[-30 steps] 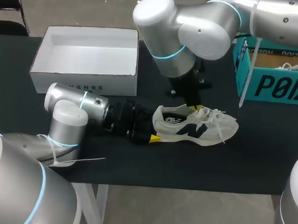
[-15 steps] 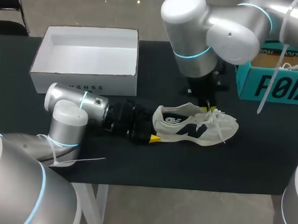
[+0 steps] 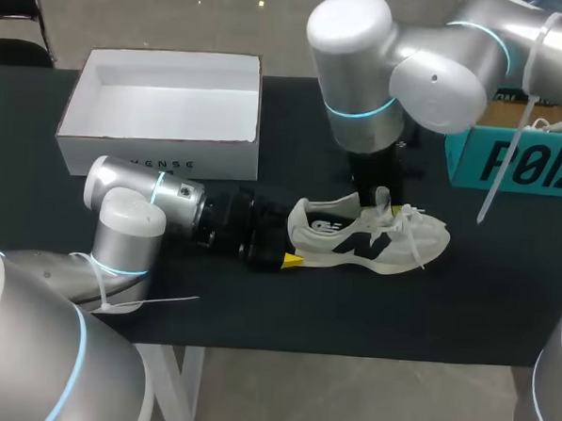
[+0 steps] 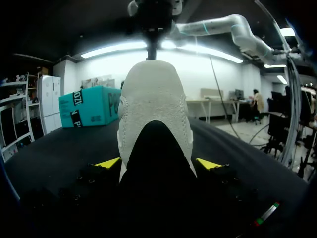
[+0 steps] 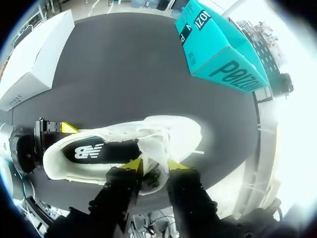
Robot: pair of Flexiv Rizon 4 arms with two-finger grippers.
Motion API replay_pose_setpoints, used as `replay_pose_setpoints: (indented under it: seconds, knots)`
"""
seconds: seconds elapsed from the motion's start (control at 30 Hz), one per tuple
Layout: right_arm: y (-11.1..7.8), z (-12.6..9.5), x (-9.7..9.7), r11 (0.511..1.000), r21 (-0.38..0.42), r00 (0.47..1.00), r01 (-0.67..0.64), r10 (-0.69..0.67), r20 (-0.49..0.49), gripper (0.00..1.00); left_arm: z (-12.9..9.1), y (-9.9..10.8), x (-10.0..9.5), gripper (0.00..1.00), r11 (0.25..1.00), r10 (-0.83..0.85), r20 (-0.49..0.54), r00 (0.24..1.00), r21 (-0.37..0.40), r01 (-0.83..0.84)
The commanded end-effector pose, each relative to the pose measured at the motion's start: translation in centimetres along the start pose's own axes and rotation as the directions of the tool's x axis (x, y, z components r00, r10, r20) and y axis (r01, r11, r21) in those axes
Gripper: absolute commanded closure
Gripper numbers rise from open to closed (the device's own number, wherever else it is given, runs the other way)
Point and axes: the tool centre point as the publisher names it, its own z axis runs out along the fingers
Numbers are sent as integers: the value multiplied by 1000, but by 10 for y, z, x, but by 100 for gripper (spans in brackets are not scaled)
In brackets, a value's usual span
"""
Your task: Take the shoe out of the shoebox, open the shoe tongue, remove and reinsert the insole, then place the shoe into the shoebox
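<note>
One shoe (image 3: 369, 236) stands mid-counter (image 3: 351, 313), toe right, with bare surface on its near side; the shoebox (image 3: 161, 162) sits far left, a teal box (image 3: 514, 164) far right. The left gripper (image 4: 157, 163) clamps the heel from both sides. The right gripper (image 5: 151, 164), nearly closed, pinches the raised tongue (image 5: 152, 148).

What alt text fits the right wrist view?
The right gripper pinches the lifted tongue of the white shoe on the black table, baring its dark insole. The left gripper clamps the heel; a white shoebox and a teal box sit beyond.
</note>
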Motion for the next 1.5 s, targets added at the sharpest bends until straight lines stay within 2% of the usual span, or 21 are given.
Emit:
replay_pose_setpoints:
  seconds: [0.03,0.37,0.67,0.87,0.9,0.93,1.17,1.23,1.27,1.3,1.33,1.37,1.4,1.43,1.5]
  knots:
    - [3,2,-10,1000,6,1000,-8,8,-17,100,6,9,3,100,1000,0,3,1000,-1,0]
    - [6,-3,-36,999,-1,999,-41,41,-26,100,6,9,3,100,1000,0,3,1000,-1,0]
    - [8,9,-56,997,17,994,-75,76,-73,100,6,9,3,100,1000,0,3,1000,-1,0]
    - [7,8,-59,997,17,994,-82,83,-70,98,6,9,3,100,1000,0,3,1000,-1,0]
    - [7,5,-57,997,10,994,-72,72,-79,70,6,9,3,100,1000,0,3,1000,-1,0]
    - [7,1,-54,998,4,994,-61,61,-85,0,6,9,3,100,1000,0,3,1000,-1,0]
    - [-2,-42,-45,990,-138,984,30,-53,-172,0,6,9,3,100,1000,0,3,1000,-1,0]
    - [-3,-53,-45,968,-201,962,153,-193,-195,0,6,9,3,100,1000,0,3,1000,-1,0]
    - [-3,-59,-43,939,-235,940,253,-295,-169,0,6,9,3,100,1000,0,3,1000,-1,0]
    - [-3,-65,-41,890,-264,898,372,-417,-139,0,6,9,3,100,1000,0,3,1000,-1,0]
    - [-5,-69,-36,815,-301,828,495,-547,-121,0,6,9,3,100,1000,0,3,1000,-1,0]
    - [-8,-74,-32,717,-324,738,618,-670,-77,0,6,9,3,100,1000,0,3,1000,-1,0]
    - [-12,-77,-27,626,-319,649,712,-760,-41,0,6,9,3,100,1000,0,3,1000,-1,0]
    - [-18,-79,-21,504,-313,528,805,-849,-11,0,6,9,3,100,1000,0,3,1000,-1,0]
    - [-34,-83,-5,213,-303,207,929,-977,-54,0,6,9,3,100,1000,0,3,1000,-1,0]
